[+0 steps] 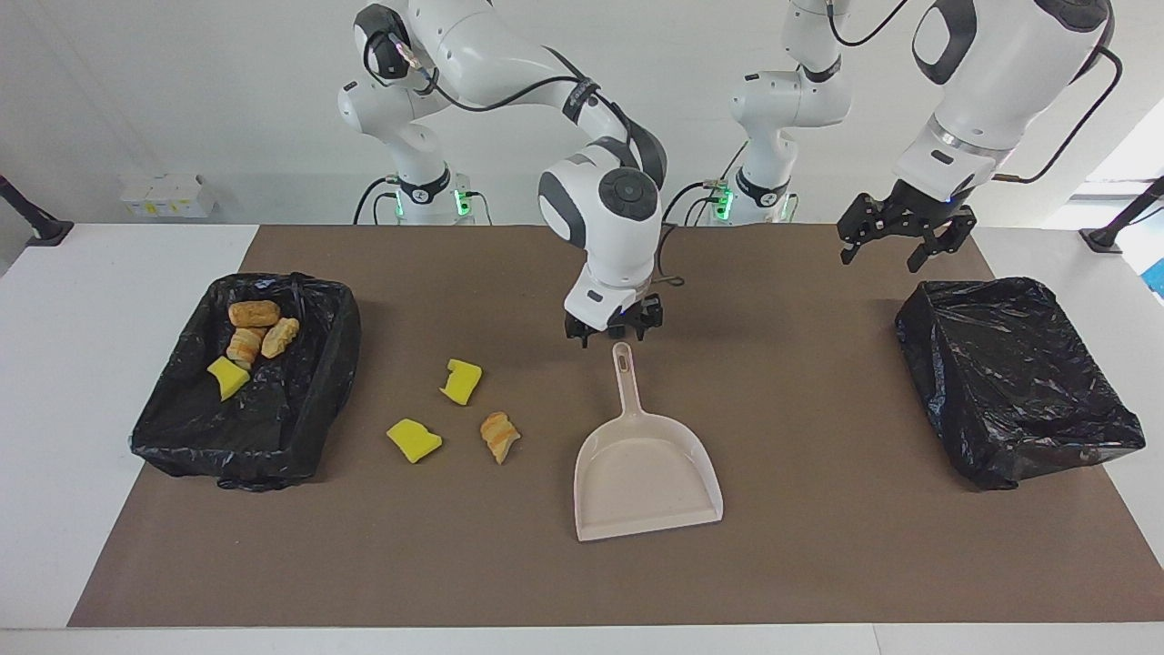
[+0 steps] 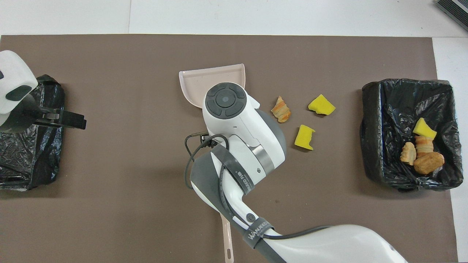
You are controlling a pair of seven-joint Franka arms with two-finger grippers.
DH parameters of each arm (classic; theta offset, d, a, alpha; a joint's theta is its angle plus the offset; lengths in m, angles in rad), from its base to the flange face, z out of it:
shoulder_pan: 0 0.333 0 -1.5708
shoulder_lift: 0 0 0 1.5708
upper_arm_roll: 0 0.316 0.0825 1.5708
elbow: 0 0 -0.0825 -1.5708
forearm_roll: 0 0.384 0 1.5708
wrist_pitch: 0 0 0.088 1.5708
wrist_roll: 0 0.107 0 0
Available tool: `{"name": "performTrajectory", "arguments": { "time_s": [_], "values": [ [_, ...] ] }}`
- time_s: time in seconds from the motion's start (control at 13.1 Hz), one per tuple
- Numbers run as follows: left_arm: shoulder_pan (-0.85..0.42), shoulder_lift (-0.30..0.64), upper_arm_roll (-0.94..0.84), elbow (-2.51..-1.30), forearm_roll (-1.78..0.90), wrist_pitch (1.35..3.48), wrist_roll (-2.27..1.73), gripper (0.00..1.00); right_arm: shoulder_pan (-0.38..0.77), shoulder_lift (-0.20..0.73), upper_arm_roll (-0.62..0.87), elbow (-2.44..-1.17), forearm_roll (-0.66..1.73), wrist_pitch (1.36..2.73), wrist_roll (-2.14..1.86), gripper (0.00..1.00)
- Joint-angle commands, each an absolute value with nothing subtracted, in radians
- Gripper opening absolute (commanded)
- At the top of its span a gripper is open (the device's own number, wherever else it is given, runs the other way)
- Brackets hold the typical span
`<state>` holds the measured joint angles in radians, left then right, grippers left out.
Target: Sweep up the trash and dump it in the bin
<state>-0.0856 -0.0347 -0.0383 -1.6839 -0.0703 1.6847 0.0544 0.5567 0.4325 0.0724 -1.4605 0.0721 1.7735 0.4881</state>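
The pale pink dustpan (image 1: 647, 478) lies flat on the brown mat, its handle (image 1: 623, 373) pointing toward the robots. My right gripper (image 1: 611, 329) hangs open just above the handle's end, holding nothing. In the overhead view its wrist covers the dustpan's handle, and another tool's handle shows below it. Loose trash lies beside the pan: two yellow sponge chunks (image 1: 462, 380) (image 1: 414, 440) and a croissant piece (image 1: 499, 436). Several more scraps (image 1: 250, 341) sit in the black-lined bin (image 1: 332, 337) at the right arm's end. My left gripper (image 1: 880, 247) waits open, up in the air.
A second black-bagged bin (image 1: 1014, 377) stands at the left arm's end, under and beside the left gripper (image 2: 81, 122). The brown mat (image 1: 818, 564) covers the table between both bins. A thin cable loops off the right wrist.
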Motion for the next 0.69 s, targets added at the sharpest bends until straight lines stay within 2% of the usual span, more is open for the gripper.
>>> {"name": "performTrajectory", "arguments": {
  "time_s": [0.0, 0.15, 0.38, 0.46, 0.61],
  "values": [
    [-0.127, 0.023, -0.035, -1.661, -0.081, 1.710, 0.049, 1.00, 0.537, 0.243, 0.080, -1.670, 0.167, 1.709, 0.422, 1.00],
    [-0.146, 0.081, -0.038, -1.635, -0.086, 1.755, 0.046, 1.00, 0.575, 0.140, 0.081, -1.848, 0.224, 1.744, 0.429, 1.00],
    [-0.205, 0.165, -0.040, -1.634, -0.107, 1.863, 0.031, 1.00, 0.665, -0.032, 0.081, -2.163, 0.280, 1.980, 0.465, 1.00],
    [-0.225, 0.191, -0.038, -1.632, -0.135, 1.900, -0.032, 1.00, 0.693, -0.067, 0.081, -2.218, 0.300, 2.009, 0.475, 1.00],
    [-0.322, 0.254, -0.037, -1.609, -0.120, 1.953, -0.135, 1.00, 0.750, -0.055, 0.081, -2.241, 0.301, 2.055, 0.521, 1.00]
  ]
}}
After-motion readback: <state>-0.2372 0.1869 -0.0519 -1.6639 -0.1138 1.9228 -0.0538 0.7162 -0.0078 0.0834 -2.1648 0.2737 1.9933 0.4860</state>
